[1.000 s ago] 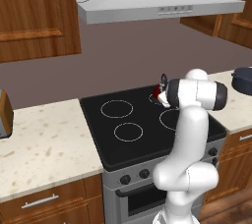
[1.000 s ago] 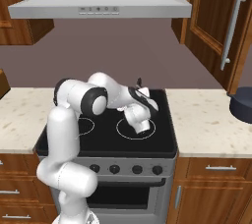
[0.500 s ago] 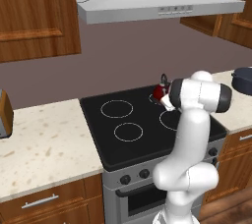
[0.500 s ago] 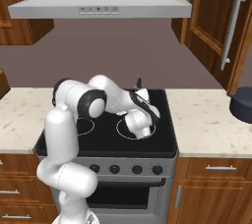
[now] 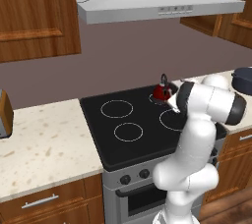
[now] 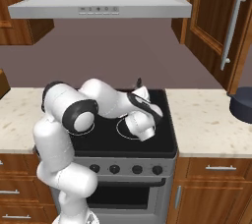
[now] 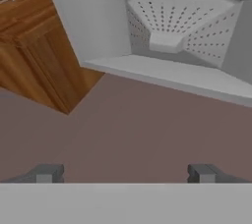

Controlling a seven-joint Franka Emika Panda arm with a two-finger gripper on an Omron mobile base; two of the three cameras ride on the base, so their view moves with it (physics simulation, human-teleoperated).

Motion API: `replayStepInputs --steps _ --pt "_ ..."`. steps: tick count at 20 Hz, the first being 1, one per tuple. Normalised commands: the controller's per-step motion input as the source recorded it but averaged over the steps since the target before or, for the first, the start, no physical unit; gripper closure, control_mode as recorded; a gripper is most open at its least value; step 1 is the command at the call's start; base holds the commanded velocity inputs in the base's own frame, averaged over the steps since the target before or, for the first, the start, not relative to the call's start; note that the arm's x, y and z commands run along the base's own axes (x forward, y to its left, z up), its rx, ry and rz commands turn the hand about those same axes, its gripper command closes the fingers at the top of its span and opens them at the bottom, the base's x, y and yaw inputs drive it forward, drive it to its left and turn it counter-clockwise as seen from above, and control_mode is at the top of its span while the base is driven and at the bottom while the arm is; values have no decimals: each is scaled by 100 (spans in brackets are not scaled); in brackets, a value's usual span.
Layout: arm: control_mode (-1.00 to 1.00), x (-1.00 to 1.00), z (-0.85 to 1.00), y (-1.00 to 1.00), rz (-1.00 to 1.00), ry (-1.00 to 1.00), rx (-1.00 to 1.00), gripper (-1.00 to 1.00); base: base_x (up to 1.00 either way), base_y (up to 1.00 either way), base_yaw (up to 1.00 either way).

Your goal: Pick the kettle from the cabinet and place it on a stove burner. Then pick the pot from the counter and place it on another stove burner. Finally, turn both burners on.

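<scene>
The red kettle (image 5: 160, 92) stands upright on the rear right burner of the black cooktop (image 5: 147, 144), its black handle arching above it. My white arm bends low over the stove just in front of the kettle and hides part of it. In the hand view my gripper (image 7: 123, 174) is open, its two fingertips (image 7: 47, 173) far apart with nothing between them, pointing up at the hood's underside. The dark pot (image 6: 242, 105) sits on the beige counter (image 6: 206, 125) right of the stove. The brown cabinet door (image 6: 216, 16) with its silver bar handle hangs above the pot.
A grey range hood (image 5: 157, 2) hangs over the stove. Two white burner circles (image 5: 128, 131) lie bare on the left half, and a larger circle (image 5: 170, 120) is partly under my arm. Black knobs (image 6: 114, 169) line the stove front. Counter (image 5: 44, 144) stretches left.
My wrist has rolled and the hand has shifted slightly right over the cooktop. The kettle has stayed in place on its burner.
</scene>
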Motion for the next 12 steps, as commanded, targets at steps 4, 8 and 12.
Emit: replayStepInputs --steps 4,8,12 --pt "-100 -46 48 0 -1 -1 -12 -100 0 0 0" --pt "-100 -46 43 0 -3 -4 -13 -100 0 0 0" --pt "-100 -46 43 2 -3 -4 -12 -100 0 0 0"
